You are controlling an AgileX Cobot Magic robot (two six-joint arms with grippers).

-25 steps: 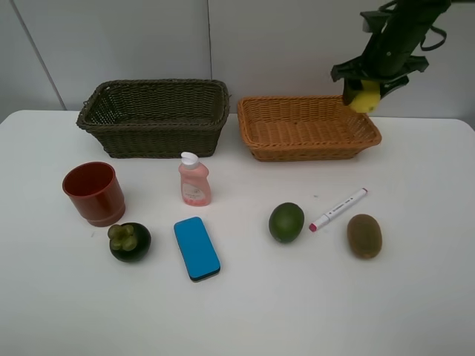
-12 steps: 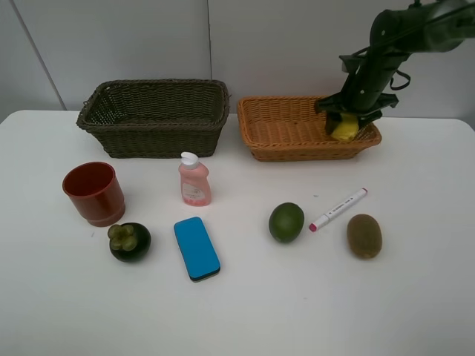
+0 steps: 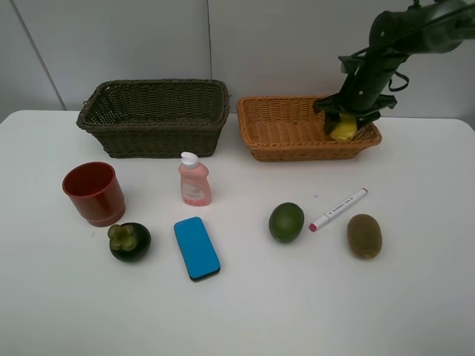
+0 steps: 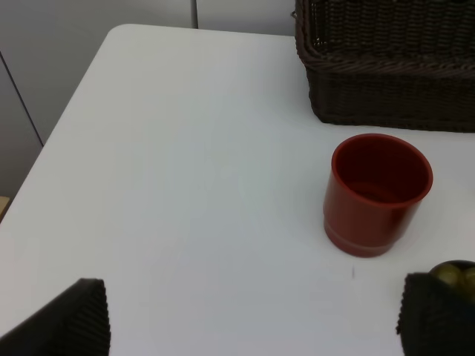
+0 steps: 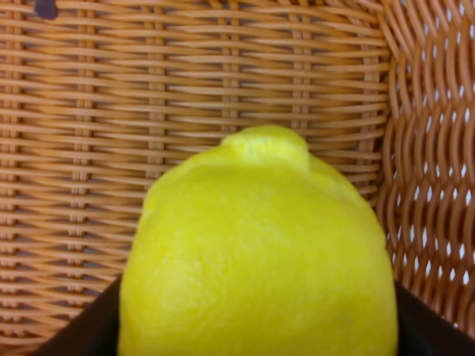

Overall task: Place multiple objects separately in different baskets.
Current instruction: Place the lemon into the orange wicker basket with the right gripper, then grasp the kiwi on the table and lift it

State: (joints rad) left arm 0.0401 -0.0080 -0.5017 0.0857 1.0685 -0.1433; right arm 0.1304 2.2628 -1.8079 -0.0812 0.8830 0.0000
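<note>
- standing upright at the far left of the white table [image 3: 415,311] is the red plastic cup [image 3: 94,193], with the dark mangosteen [image 3: 130,242] just in front of it.
- the left gripper [image 4: 256,315] hangs over the table near the cup, fingers spread wide, holding nothing.
- the dark olive-brown basket [image 3: 156,141] sits at the back; the pink bottle [image 3: 194,180] stands before it, and the blue flat block [image 3: 197,248] lies nearer.
- the green lime [image 3: 286,222], white marker [image 3: 338,210] and brown kiwi [image 3: 364,236] lie in a loose row.
- the light orange basket [image 3: 297,152] sits beside the dark one; the right gripper [image 3: 346,124] reaches into its right end, clamped on the yellow lemon [image 3: 344,133], low over the weave.
</note>
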